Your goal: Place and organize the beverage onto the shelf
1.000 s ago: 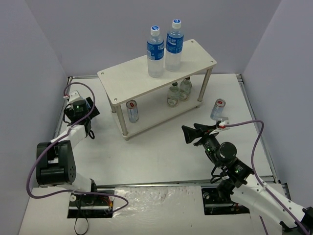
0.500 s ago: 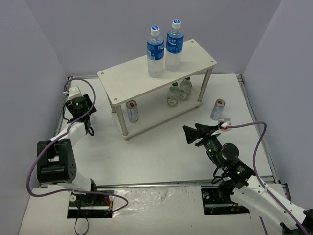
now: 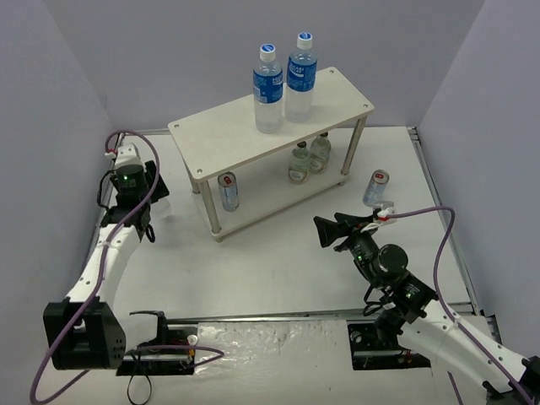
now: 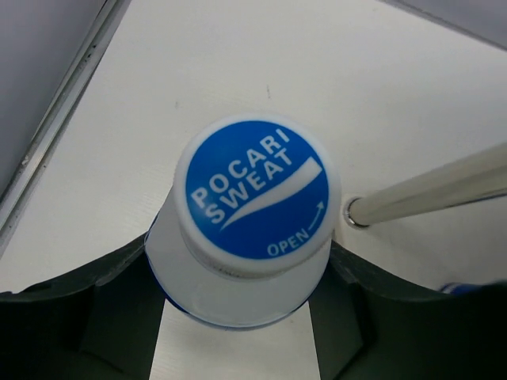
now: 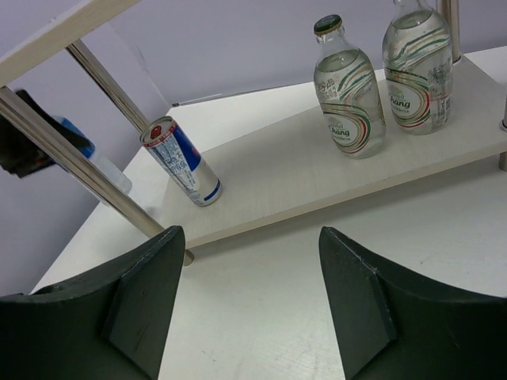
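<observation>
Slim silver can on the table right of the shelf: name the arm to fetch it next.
Right. The right gripper is open, empty, and on the same side of the pale wooden shelf as the slim silver red-topped can. The left gripper is closed on a clear bottle with a blue-and-white cap.

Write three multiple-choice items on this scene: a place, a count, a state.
1. The slim silver red-topped can outside the pale wooden two-tier shelf stands: A) on the white table, right of it; B) on its lower board; C) in a gripper.
2. Tall clear blue-labelled bottles on the top board: A) one; B) two; C) four.
3. The left gripper is: A) open, empty; B) shut on a blue-capped bottle; C) out of view.
1A, it stands on the table; 2B, two stand side by side; 3B, its fingers press the bottle.
</observation>
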### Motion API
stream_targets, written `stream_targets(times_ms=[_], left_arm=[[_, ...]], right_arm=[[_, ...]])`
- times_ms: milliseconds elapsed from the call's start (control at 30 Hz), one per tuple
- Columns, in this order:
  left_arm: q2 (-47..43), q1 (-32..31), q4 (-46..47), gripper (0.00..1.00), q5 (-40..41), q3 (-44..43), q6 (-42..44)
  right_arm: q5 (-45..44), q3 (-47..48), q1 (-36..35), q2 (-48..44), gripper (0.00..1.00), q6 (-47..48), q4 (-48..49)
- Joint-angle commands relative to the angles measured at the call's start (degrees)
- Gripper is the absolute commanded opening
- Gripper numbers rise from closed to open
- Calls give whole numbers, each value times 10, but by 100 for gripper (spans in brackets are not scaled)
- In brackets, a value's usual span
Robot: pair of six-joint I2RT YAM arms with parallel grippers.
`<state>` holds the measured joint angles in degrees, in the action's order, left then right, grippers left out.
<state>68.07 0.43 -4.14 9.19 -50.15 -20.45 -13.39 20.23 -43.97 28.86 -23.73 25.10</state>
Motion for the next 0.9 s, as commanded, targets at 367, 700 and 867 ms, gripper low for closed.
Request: stream_targets(times_ms=[367, 700, 867], left_arm=[[-61, 2, -325, 2, -183, -494, 44], [19, 2, -370, 2, -313, -672, 31], [50, 2, -380, 2, -334, -725, 30]], right_arm=[[33, 18, -4, 1, 65, -11, -3], [45, 30, -4, -18, 64, -16, -28], [43, 30, -4, -14, 64, -14, -26]])
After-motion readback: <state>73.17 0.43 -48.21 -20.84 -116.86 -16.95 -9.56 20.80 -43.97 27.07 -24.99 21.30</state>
